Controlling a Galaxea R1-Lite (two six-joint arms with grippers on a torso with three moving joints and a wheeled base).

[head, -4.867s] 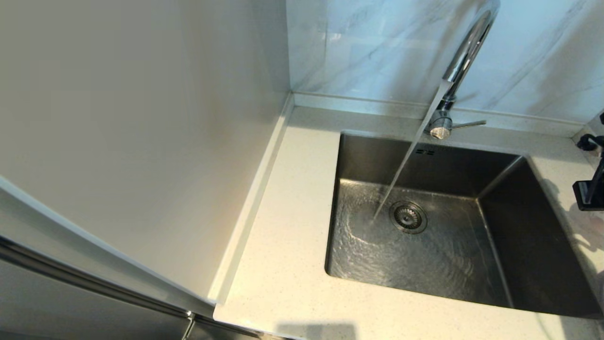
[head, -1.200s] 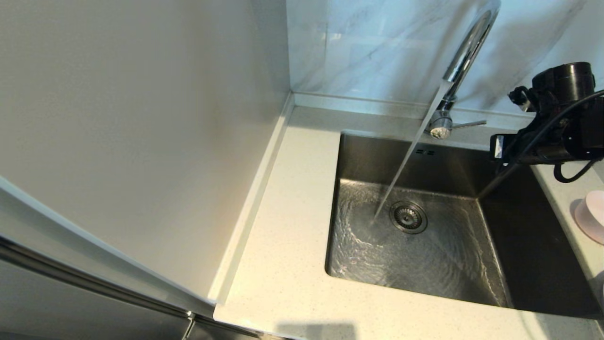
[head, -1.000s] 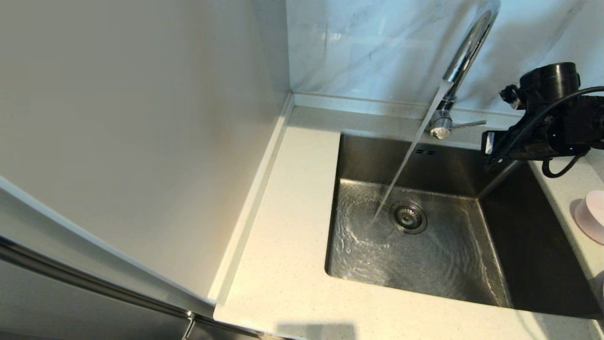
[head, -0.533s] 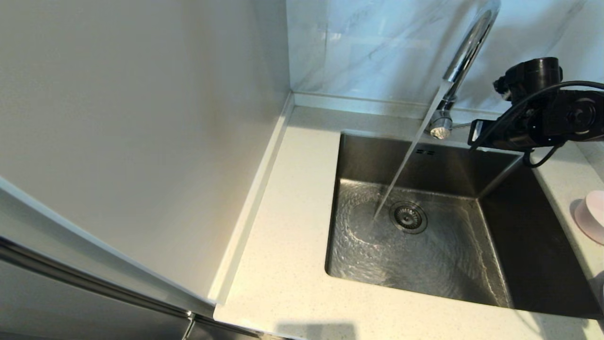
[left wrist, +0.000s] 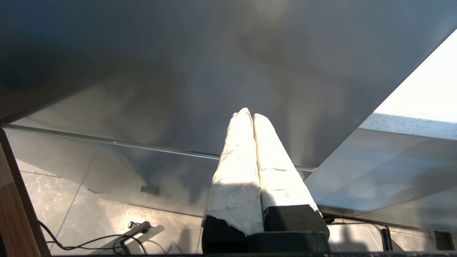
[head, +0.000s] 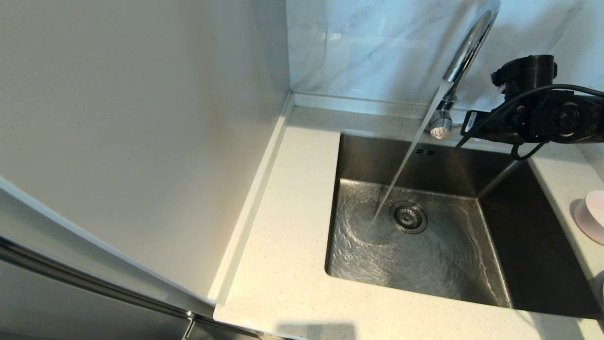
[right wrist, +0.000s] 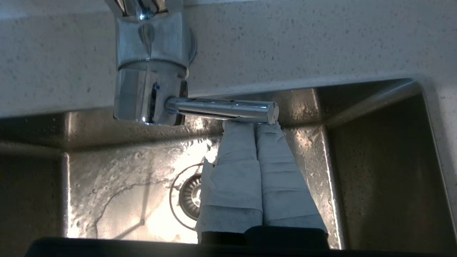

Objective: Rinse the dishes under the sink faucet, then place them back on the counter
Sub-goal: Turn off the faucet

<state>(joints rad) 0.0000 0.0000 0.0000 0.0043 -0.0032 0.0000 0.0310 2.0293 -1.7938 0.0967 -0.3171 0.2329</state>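
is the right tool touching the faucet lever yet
Touching, it appears. In the right wrist view the shut right tool has its tips pressed up against the underside of the lever, with no gap showing between them.

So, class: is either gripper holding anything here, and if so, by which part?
Nothing is held. The right gripper, fingers shut, sits at the tip of the faucet's lever. The left gripper is shut on nothing.

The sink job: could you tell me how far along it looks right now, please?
Not done yet: the pink bowl sits on the counter right of the sink; whether it was rinsed cannot be told. In hand: water runs from the faucet, and the shut right gripper is at its lever, probably to turn it off. The plate is out of view. The left gripper is parked, shut.
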